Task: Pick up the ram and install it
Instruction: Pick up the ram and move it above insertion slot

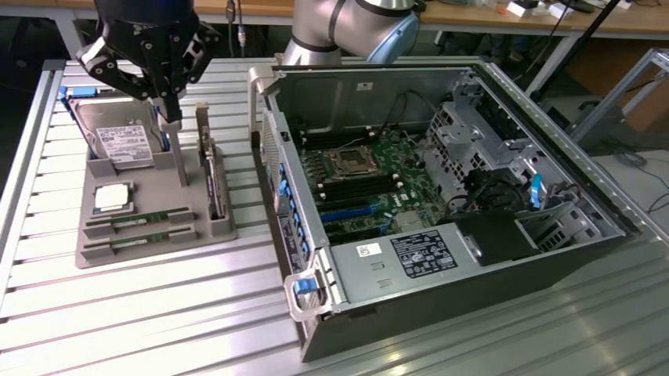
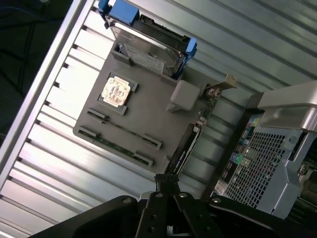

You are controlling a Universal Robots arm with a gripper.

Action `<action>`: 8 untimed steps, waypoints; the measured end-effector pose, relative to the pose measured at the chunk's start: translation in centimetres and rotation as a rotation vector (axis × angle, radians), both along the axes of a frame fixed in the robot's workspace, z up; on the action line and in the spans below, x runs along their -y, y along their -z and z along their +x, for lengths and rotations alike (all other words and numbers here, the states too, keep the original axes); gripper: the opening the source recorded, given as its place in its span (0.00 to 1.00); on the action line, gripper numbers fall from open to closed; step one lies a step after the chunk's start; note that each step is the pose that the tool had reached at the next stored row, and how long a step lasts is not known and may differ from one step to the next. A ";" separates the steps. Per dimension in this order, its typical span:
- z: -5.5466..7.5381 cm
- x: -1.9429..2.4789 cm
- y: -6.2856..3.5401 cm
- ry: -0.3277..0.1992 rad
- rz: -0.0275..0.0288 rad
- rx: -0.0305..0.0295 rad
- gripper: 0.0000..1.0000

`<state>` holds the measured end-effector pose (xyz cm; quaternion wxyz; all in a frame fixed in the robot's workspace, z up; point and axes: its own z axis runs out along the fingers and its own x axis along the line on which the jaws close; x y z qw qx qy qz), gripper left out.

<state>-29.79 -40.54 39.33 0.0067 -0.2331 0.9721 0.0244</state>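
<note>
Slatted metal table (image 1: pixel 125 313), bearing: grey tray (image 1: pixel 157 184) at the exterior view's left; open computer case (image 1: pixel 356 90) at its right. Tray contents: hard drive (image 1: pixel 125 141) at one end; square processor chip (image 1: pixel 113 197) beside it; ram (image 1: pixel 141 220) lying in a slot at the opposite end; second ram stick (image 1: pixel 139 241) in the next slot, parallel; upright card (image 1: pixel 215 184) along the case-side edge. Gripper (image 1: pixel 171 116): claw pinched shut, nothing seen between its fingers; hangs above the tray by the hard drive, well apart from the ram.
</note>
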 end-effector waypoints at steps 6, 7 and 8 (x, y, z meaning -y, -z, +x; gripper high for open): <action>0.0 0.00 0.00 -0.039 0.0000 0.0000 0.10; 0.0 0.00 0.00 -0.044 0.0000 0.0000 0.10; 0.0 0.00 0.00 -0.048 0.0000 0.0000 0.10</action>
